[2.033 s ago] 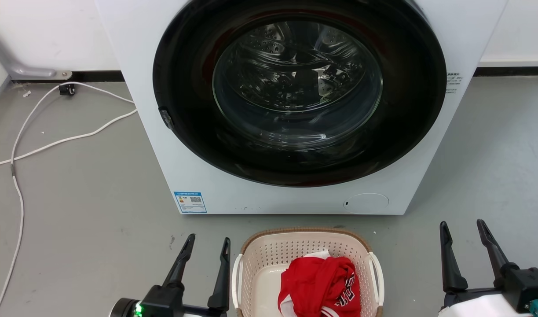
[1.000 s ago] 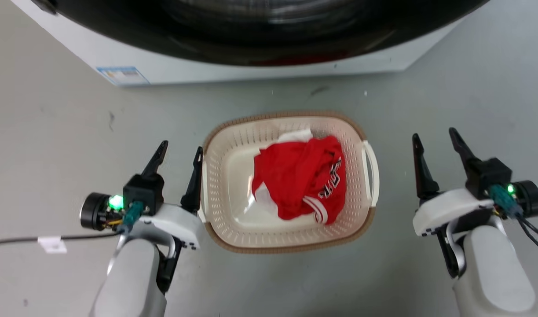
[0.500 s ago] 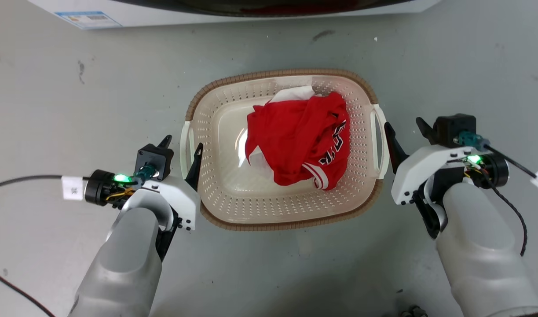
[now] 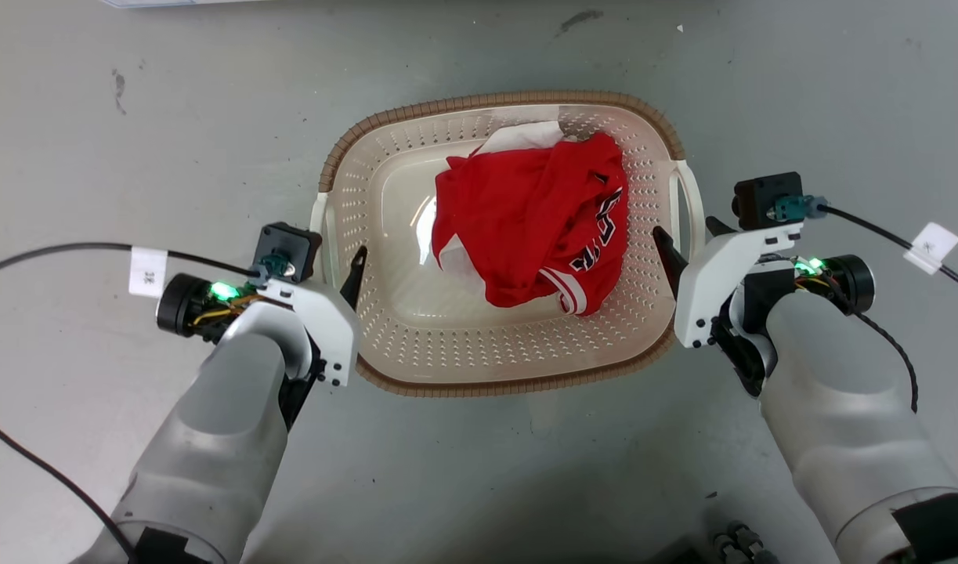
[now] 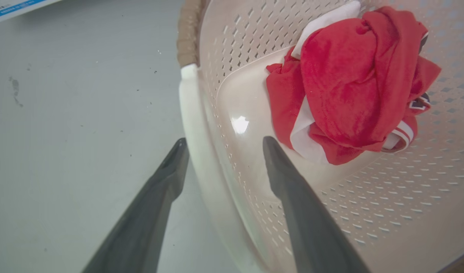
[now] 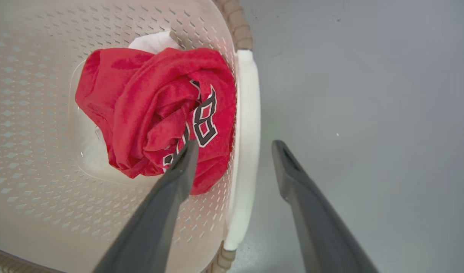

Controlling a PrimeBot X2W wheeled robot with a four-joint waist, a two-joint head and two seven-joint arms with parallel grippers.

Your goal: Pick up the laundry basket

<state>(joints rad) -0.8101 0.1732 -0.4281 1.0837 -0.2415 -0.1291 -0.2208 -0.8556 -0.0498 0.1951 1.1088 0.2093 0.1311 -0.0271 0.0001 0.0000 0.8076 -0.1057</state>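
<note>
Head view: the laundry basket (image 4: 400,345) stands on the grey floor (image 4: 134,117) with a red garment (image 4: 525,219) inside, and the left hand (image 4: 330,262) and right hand (image 4: 685,229) at its sides. Left wrist view: the left hand, open, straddles the white left handle (image 5: 192,113), one finger inside the basket. Right wrist view: the right hand, likewise open, straddles the right handle (image 6: 247,94); whether its fingers touch is hard to tell.

Pale grey forearms (image 4: 212,439) end in white wrist shells (image 4: 326,321) with dark screws (image 4: 342,382). The left gripper (image 5: 224,139) and right gripper (image 6: 235,142) each have two long, tapering dark fingers (image 5: 148,212). Behind each glows a green light (image 4: 222,291); black cables (image 4: 56,249) carry white tags (image 4: 147,271).
</note>
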